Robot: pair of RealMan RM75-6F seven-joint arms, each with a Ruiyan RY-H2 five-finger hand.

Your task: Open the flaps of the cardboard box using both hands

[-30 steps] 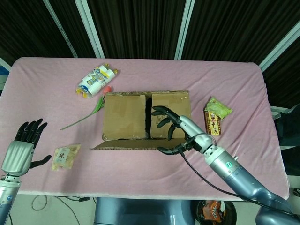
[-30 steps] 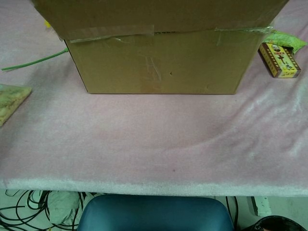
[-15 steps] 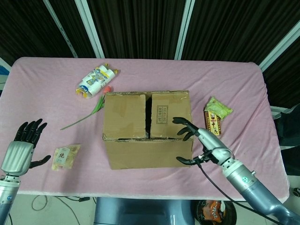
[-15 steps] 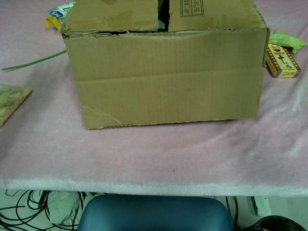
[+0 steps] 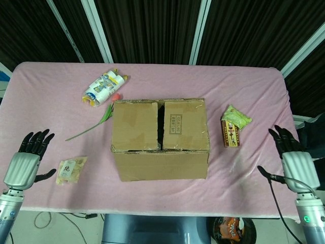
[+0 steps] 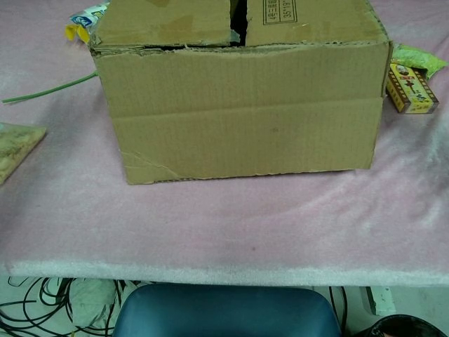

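Both hands are empty, fingers spread and pointing away from the robot, each parked at its own near corner of the table. Right hand holds nothing and sits well apart from the cardboard box, which lies off to its left and a little farther out; the left hand is equally bare, with the box far to its right. Neither hand shows in the chest view.

On the box, the front flap hangs down over the front wall, while the two top flaps, left flap and right flap, lie flat with a dark slit between them. Judged from this, the task is partly done, with the top flaps yet to be lifted.

Hazards come from what lies between the hands and the box. Just beside the box's right wall, on the right hand's path, stand a small red-and-gold carton and a green snack packet; a low sweep could knock them aside. A pale sachet sits just to the right of the left hand, and a flower stem runs toward the box's left side, so that hand could snag either. Pushing fingertips into the slit without steadying the box might slide it across the pink cloth or tear the cardboard.
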